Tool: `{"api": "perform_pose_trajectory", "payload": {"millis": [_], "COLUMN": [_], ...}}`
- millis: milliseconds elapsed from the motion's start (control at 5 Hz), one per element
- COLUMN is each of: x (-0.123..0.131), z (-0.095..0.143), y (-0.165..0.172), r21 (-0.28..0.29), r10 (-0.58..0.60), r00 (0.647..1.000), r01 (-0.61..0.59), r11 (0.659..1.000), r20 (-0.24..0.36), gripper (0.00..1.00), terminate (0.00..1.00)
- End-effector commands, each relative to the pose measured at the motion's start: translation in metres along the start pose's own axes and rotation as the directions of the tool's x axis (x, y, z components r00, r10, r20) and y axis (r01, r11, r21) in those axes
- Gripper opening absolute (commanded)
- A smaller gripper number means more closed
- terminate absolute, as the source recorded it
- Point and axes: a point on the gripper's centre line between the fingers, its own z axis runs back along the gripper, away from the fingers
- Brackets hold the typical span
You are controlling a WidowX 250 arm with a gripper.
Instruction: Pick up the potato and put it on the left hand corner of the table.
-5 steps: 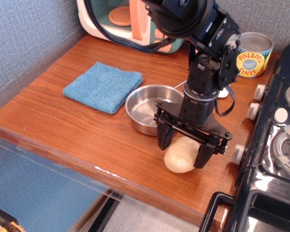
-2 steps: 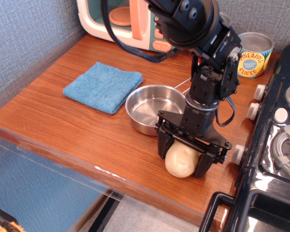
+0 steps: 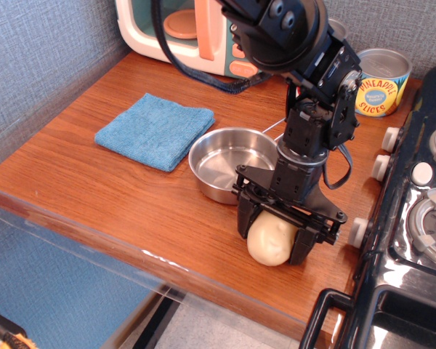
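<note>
The pale cream potato lies on the reddish-brown wooden table, near the front edge and right of centre. My gripper points down over it. Its two black fingers press against the potato's left and right sides, so it is shut on the potato. The potato's underside still seems to touch the table. The table's left front corner is bare wood.
A steel pan stands just left of and behind the gripper. A folded blue towel lies further left. A toy microwave and a pineapple can stand at the back. A black toy stove borders the right.
The gripper came down around the potato and its fingers closed in on both sides. The potato shifted slightly toward the front between them.
</note>
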Motion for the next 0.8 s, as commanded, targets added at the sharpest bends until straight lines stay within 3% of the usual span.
{"api": "perform_pose_trajectory", "payload": {"millis": [0, 200, 400, 600], "x": [-0.008, -0.032, -0.054, -0.075], "z": [0.095, 0.101, 0.083, 0.070], "y": [0.013, 0.060, 0.103, 0.148], "r21": [-0.013, -0.021, -0.062, -0.044], "r10": [0.015, 0.234, 0.421, 0.514], "r00": [0.966, 0.941, 0.888, 0.838], "r01": [-0.012, -0.236, -0.417, -0.515], "r11": [1.000, 0.972, 0.907, 0.856], "r20": [0.259, 0.244, 0.188, 0.183], "gripper": [0.00, 0.00, 0.00, 0.00], "terminate": [0.00, 0.00, 0.00, 0.00]}}
